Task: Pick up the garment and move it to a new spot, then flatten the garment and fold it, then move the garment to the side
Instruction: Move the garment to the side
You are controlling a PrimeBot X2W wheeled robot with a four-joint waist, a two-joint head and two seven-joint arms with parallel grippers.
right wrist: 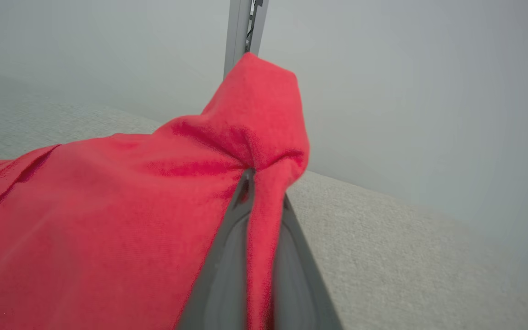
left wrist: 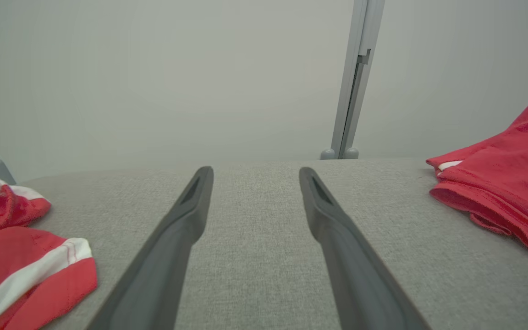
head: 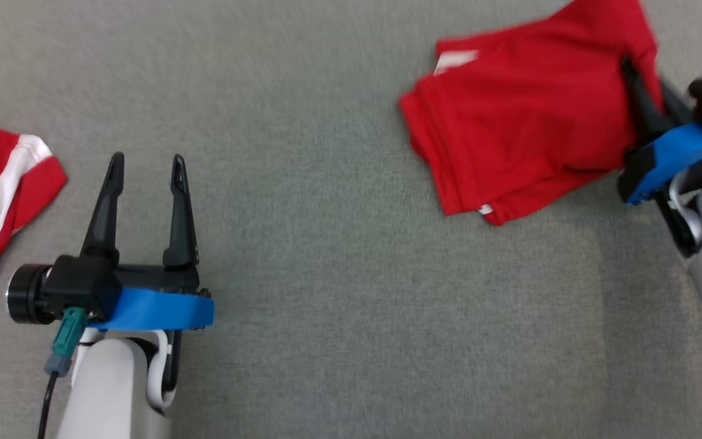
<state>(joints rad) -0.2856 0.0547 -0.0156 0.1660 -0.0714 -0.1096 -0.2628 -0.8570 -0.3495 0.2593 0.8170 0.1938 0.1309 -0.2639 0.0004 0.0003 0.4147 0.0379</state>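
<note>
As head view shows, right gripper (head: 637, 85) clamped on right edge of folded red garment (head: 521, 116), cloth spreading left of it on grey surface (head: 326, 256). Left gripper (head: 147, 161) jaws apart; striped red garment (head: 3, 183) near, left of it. Left wrist view: fingers (left wrist: 177, 238) spread, bare surface between. Right wrist view: fingers (right wrist: 227, 275) together, red fold pinched.

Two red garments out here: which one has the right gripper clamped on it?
The folded plain red garment at the right; the right gripper is shut on its edge. The white-striped red garment lies untouched at far left.
</note>
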